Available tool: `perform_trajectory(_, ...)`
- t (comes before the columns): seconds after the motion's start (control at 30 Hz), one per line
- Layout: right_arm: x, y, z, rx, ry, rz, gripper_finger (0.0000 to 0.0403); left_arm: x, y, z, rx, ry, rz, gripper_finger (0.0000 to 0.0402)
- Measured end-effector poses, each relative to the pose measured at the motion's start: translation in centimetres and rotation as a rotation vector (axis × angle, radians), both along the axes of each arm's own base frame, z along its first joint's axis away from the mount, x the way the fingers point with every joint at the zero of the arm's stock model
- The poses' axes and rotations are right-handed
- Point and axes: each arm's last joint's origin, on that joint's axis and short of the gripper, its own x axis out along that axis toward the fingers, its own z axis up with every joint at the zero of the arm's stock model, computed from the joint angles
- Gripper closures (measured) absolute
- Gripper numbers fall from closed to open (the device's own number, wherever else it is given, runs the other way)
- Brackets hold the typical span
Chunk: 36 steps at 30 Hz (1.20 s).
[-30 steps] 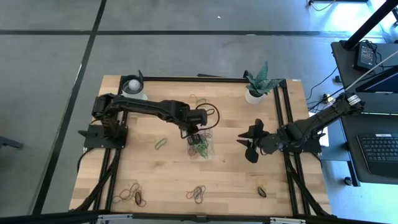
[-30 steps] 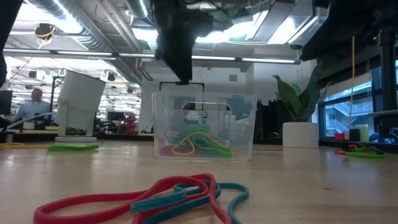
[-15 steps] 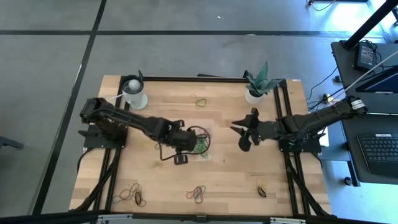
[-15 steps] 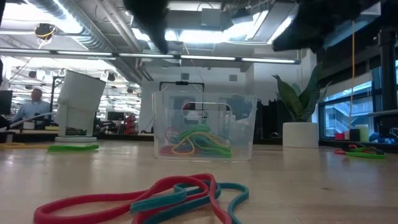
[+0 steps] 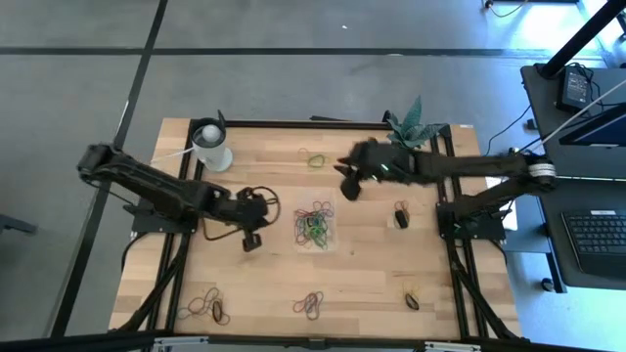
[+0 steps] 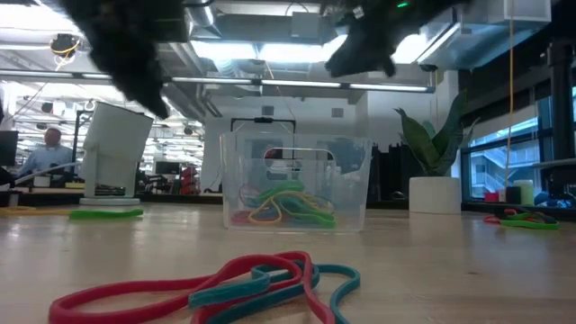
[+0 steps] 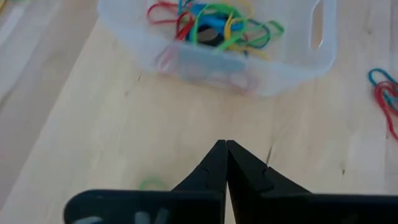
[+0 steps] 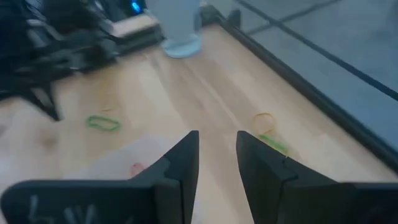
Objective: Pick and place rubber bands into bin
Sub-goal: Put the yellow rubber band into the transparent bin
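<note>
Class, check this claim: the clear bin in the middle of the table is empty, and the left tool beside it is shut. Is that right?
Not quite. The bin is not empty: it holds a tangle of coloured rubber bands, as the left wrist view shows. The rest stands: the left tool beside it is shut.

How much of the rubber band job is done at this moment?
Done: several rubber bands lie inside the bin. In hand: nothing; the left gripper is shut and empty beside the bin, and the right gripper is open above the table. Left: loose bands near the front edge and others by the back.
</note>
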Motion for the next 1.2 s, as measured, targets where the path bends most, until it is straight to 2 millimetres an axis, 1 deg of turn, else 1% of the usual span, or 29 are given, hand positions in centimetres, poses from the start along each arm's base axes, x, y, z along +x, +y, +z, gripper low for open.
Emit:
perform_trajectory(0.13, 3.8, -3.6, 1.0, 0.022, 0.121, -0.019, 0.0292, -2.6, 0.7, -0.9, 0.012, -0.023, 0.03, 0.04)
perform_trajectory(0.23, 6.6, -6.2, 0.8, 0.041, 0.268, -0.021, 0.0288, -4.0, 1.3, -1.5, 0.029, -0.042, 0.049, 0.04)
perform_trajectory(0.37, 9.4, -9.1, -0.9, 0.081, 0.517, -0.006, 0.0265, -5.4, 1.9, -2.1, 0.04, -0.06, 0.023, 0.04)
perform_trajectory(0.47, 11.0, -10.9, -2.6, 0.116, 0.647, 0.03, 0.024, -6.2, 2.4, -2.2, 0.048, -0.072, 0.004, 0.04)
perform_trajectory(0.53, 12.0, -12.0, -3.7, 0.148, 0.693, 0.041, 0.0221, -6.6, 2.7, -2.2, 0.054, -0.09, -0.009, 0.04)
perform_trajectory(0.63, 12.9, -13.6, -5.1, 0.211, 0.716, 0.043, 0.0194, -7.1, 3.0, -2.4, 0.053, -0.099, -0.027, 0.04)
perform_trajectory(0.7, 13.4, -14.5, -5.9, 0.27, 0.705, 0.014, 0.0178, -7.4, 3.2, -2.5, 0.048, -0.105, -0.04, 0.04)
perform_trajectory(0.83, 13.7, -16.0, -7.6, 0.445, 0.664, -0.133, 0.0154, -7.6, 3.4, -2.7, 0.043, -0.096, -0.063, 0.04)
perform_trajectory(0.93, 13.9, -16.6, -8.2, 0.549, 0.607, -0.278, 0.0147, -7.7, 3.4, -2.7, 0.05, -0.09, -0.082, 0.04)
perform_trajectory(1.0, 14.2, -16.8, -8.7, 0.569, 0.582, -0.308, 0.0147, -7.7, 3.4, -2.7, 0.058, -0.09, -0.092, 0.04)
perform_trajectory(1.07, 14.5, -16.8, -9.1, 0.567, 0.57, -0.3, 0.015, -7.7, 3.4, -2.7, 0.065, -0.089, -0.101, 0.04)
perform_trajectory(1.2, 15.8, -16.0, -9.3, 0.618, 0.487, -0.249, 0.0159, -7.7, 3.4, -2.7, 0.071, -0.088, -0.11, 0.04)
